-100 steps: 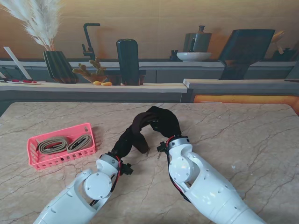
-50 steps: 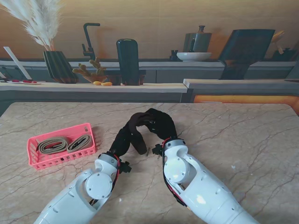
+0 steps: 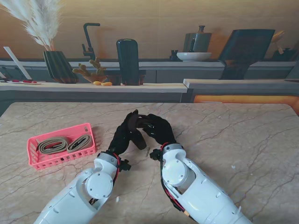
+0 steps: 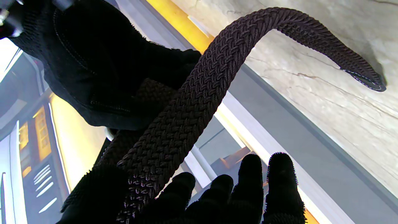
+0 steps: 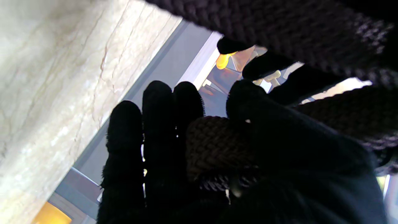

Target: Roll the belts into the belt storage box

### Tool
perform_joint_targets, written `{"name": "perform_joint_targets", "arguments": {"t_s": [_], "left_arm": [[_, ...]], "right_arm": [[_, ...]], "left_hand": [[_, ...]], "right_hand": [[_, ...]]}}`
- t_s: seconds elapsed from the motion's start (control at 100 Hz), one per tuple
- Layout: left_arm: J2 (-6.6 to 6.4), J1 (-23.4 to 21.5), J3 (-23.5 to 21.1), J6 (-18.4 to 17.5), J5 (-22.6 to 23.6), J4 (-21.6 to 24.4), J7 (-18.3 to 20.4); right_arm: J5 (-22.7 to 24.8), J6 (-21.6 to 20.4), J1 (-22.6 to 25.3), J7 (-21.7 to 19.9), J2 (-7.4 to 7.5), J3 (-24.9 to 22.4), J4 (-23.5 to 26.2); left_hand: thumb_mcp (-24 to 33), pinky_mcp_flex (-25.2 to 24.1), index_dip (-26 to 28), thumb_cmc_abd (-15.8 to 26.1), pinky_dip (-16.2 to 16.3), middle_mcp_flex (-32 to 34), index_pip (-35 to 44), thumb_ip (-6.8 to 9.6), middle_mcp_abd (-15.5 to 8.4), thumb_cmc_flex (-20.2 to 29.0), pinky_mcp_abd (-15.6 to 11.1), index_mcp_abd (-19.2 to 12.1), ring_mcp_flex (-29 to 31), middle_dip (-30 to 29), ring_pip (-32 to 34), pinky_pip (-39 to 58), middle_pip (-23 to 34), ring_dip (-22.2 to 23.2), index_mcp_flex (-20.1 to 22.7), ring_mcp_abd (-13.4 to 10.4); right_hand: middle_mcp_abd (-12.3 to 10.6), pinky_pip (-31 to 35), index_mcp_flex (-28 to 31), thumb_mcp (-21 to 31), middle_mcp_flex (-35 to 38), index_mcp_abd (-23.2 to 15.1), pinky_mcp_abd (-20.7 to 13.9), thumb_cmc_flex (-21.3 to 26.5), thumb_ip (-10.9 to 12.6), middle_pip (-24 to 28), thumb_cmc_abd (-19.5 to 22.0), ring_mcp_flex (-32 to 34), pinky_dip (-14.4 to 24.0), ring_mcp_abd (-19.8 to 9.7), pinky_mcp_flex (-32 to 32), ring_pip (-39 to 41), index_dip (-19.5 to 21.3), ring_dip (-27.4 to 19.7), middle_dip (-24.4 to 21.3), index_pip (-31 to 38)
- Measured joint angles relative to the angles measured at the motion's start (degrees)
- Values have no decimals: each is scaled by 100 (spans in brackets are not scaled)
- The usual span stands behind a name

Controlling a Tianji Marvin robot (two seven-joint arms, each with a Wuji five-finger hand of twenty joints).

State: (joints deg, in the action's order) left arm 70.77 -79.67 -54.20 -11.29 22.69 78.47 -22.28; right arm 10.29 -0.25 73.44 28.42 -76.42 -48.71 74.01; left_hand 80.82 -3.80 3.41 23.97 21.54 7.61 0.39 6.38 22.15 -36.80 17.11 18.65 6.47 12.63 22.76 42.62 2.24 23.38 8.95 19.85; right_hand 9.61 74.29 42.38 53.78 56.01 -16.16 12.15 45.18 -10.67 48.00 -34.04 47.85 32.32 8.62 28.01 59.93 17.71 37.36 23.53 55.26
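Note:
A dark brown braided belt (image 3: 138, 122) is held above the table between my two black-gloved hands. Across my open left hand (image 3: 123, 136) lies one stretch of the belt (image 4: 192, 102), which runs up past its thumb; the free tail (image 4: 357, 68) curves over toward the marble. My right hand (image 3: 160, 129) faces it and pinches the coiled part of the belt (image 5: 214, 146) between thumb and fingers (image 5: 155, 124). The hands nearly touch. A short end (image 3: 141, 143) hangs down between the wrists. The pink storage box (image 3: 32, 156) stands to the left and holds two rolled tan belts (image 3: 53, 145).
The marble table (image 3: 233, 135) stretches to the right and far side. Behind its far edge runs a counter with a dark vase of pampas grass (image 3: 58, 65), a black container (image 3: 127, 61) and a bowl (image 3: 193, 56).
Both hands have drawn together. The belt's arch between them has shrunk a little, and the right forearm has swung nearer to me.

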Motion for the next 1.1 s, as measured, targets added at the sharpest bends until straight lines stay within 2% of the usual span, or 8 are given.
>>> {"name": "perform_joint_targets", "arguments": {"t_s": [0.26,0.4,0.5,0.68,0.8,0.85,0.96,1.1], "left_arm": [[-11,61,65,-136,-169,-62,206],[-27,61,49,-329,-520,-65,461],[-39,49,42,-566,-806,-71,593],[-32,55,62,-974,-830,-187,582],[-40,54,63,-1121,-1243,-190,842],[-56,53,60,-1159,-1385,-190,1001],[-113,67,58,-1180,-1608,-186,1336],[-207,130,69,-1161,-2461,-179,1983]], "right_arm": [[-609,111,117,-645,29,-49,289],[-944,142,169,-1012,100,-78,417],[-1043,162,175,-1316,165,-95,481],[-1610,349,193,-1830,250,-167,629],[-2045,575,222,-2290,318,-267,748],[-2074,620,223,-2461,358,-300,765],[-2169,701,225,-2714,455,-331,774],[-2477,918,282,-2849,515,-384,848]], "left_hand": [[0,0,21,0,-82,0,0,0,-256,-3,-20,-366,-1,131,-127,-181,-3,-16,0,-80],[1,0,337,-48,-128,3,0,1,-465,-107,-186,-502,-1,191,-219,-295,-3,-62,-15,-313],[3,99,836,-48,-128,32,0,4,-647,-107,-310,-651,123,207,-338,-395,213,-69,-18,-503],[3,317,1409,-49,-18,219,907,4,-997,-107,-376,-1442,392,214,-360,-486,892,-69,-36,-721],[3,427,1659,-49,16,604,2090,4,-1220,-107,-376,-1963,573,215,-473,-579,1273,-71,3,-784],[3,464,1741,-49,20,672,2473,4,-1281,-107,-376,-2114,616,215,-492,-606,1314,-74,152,-786],[9,559,2057,-49,65,1035,3168,8,-1331,-58,-355,-2296,828,216,-550,-673,1314,-133,914,-793],[45,647,2458,-46,71,1431,3519,17,-1333,-37,-312,-2319,1067,270,-645,-785,1257,-164,1717,-817]], "right_hand": [[43,9,20,1,32,68,6,0,0,6,0,84,34,23,3,12,1,75,67,0],[102,13,29,6,32,193,28,1,1,9,9,87,157,70,3,14,102,209,253,0],[109,15,95,-2,33,323,73,1,1,10,70,87,223,89,-3,16,140,250,301,1],[107,15,216,3,34,400,76,1,1,10,73,87,297,97,-43,18,140,310,367,-13],[123,15,224,55,33,548,86,1,3,10,73,87,481,121,-64,31,207,438,509,-13],[133,15,224,66,33,620,89,1,13,10,73,87,565,132,-65,85,224,498,587,1],[178,15,300,70,33,683,141,2,192,78,66,87,775,170,-67,218,277,636,776,-103],[185,15,443,78,33,731,155,8,254,162,-11,87,851,184,-67,286,282,686,848,-245]]}}
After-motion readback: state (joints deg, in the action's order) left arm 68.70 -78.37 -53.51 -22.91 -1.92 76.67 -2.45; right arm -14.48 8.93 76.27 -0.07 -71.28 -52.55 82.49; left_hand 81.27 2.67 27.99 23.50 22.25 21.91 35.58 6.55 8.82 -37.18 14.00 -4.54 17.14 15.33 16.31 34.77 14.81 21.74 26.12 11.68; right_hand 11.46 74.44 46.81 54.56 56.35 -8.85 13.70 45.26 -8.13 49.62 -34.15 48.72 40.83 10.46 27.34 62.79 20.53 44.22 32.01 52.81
